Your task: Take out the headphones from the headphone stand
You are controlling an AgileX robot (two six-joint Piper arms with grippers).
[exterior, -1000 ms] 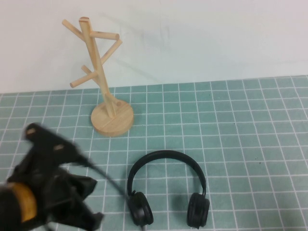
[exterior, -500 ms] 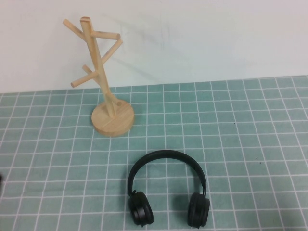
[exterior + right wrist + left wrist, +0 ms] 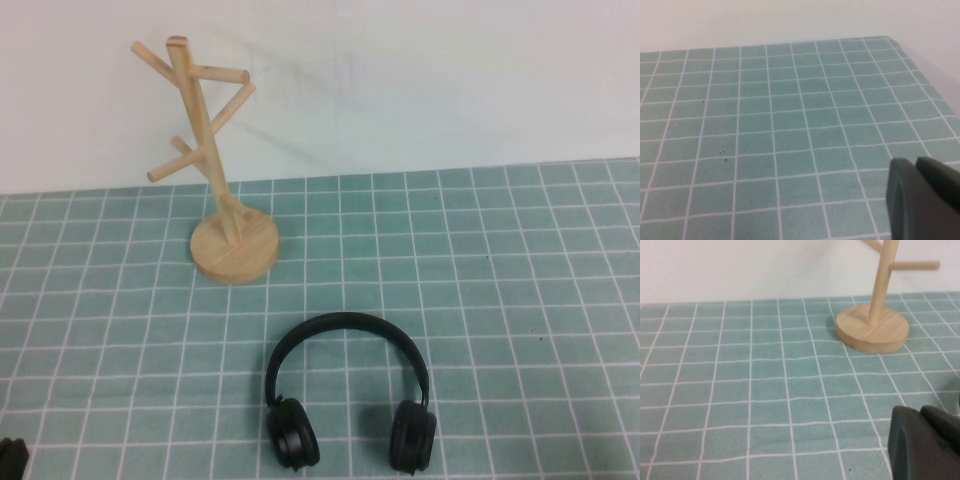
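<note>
With the left gripper [image 3: 925,442] pulled back to the frame's lower-left corner, its opening impossible to tell, and the right gripper [image 3: 922,197] parked aside, the headphones [image 3: 348,392] lie flat at lower centre, off the headphone stand [image 3: 207,158] — looks finished.

A green mat [image 3: 480,300] with a white grid covers the tabletop, meeting a plain white wall [image 3: 420,80] at its far edge.
</note>
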